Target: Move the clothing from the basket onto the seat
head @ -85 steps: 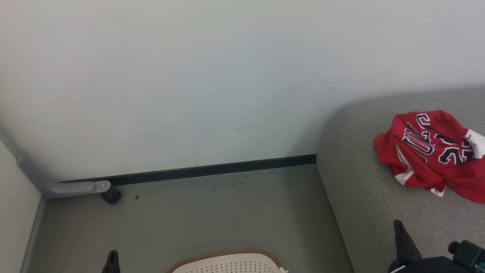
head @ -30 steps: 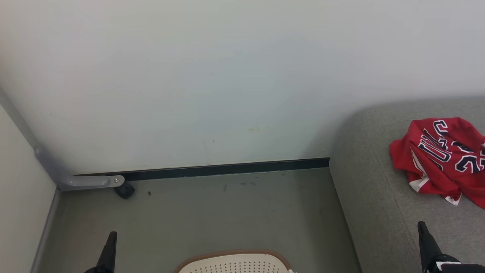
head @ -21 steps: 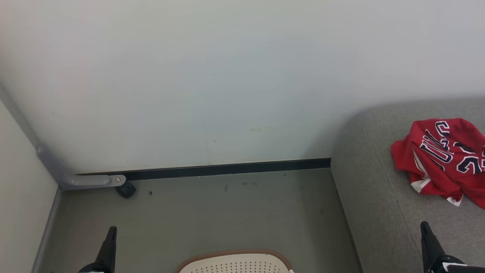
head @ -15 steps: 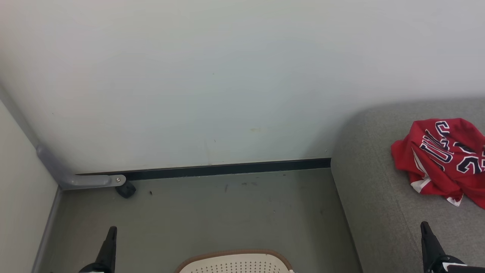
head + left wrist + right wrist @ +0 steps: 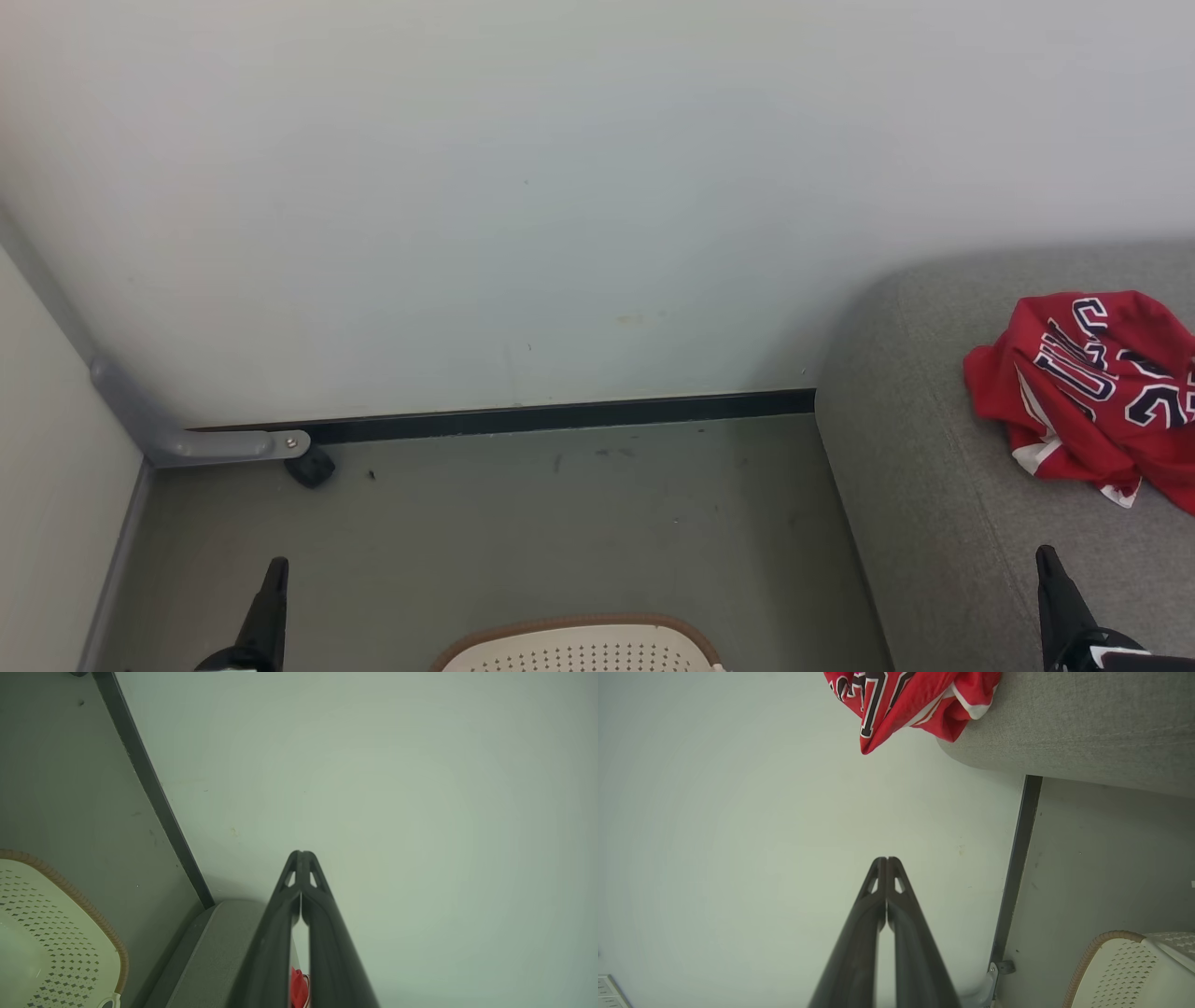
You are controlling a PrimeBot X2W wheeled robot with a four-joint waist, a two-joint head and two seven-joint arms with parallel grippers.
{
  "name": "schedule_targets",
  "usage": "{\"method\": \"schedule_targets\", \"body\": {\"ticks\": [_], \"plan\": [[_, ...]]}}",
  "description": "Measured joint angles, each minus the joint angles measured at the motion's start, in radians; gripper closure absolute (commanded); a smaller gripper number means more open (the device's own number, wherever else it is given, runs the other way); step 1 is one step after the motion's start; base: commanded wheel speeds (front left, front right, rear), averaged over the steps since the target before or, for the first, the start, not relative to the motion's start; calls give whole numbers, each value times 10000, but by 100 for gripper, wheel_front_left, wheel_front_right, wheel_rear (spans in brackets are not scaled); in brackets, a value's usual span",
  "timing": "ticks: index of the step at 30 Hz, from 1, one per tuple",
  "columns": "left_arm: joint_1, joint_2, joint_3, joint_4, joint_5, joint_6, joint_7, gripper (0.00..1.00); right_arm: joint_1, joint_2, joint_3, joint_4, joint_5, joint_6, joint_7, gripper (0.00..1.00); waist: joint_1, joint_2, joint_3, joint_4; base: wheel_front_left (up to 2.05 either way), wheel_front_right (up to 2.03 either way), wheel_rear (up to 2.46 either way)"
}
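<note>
Red clothing (image 5: 1092, 392) with navy, white-outlined lettering lies crumpled on the grey seat (image 5: 943, 523) at the right of the head view; the clothing (image 5: 906, 700) also shows on the seat (image 5: 1087, 723) in the right wrist view. The cream basket (image 5: 579, 649) with a brown rim peeks in at the bottom centre; the part of its inside that shows is bare. My left gripper (image 5: 275, 569) points up at the lower left, shut and empty. At the lower right my right gripper (image 5: 1046, 558) is over the seat's front, shut and empty. Both wrist views show the fingertips pressed together.
A pale wall (image 5: 523, 205) with a dark skirting strip (image 5: 560, 417) faces me across a grey-green floor (image 5: 523, 532). A grey bracket (image 5: 205, 446) and a small black caster (image 5: 310, 467) sit at the floor's far left corner.
The head view shifted left between the oldest frame and a second ago, so seat and jersey sit further right. Over the last half second nothing moves and both grippers stay shut.
</note>
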Motion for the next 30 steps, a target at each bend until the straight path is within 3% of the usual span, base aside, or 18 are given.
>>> {"method": "schedule_targets", "body": {"ticks": [30], "plan": [[0, -6, 0, 0, -2, 0, 0, 100, 0, 0, 2, 0, 0, 2, 0, 100, 0, 0, 1, 0, 0, 0, 0]]}}
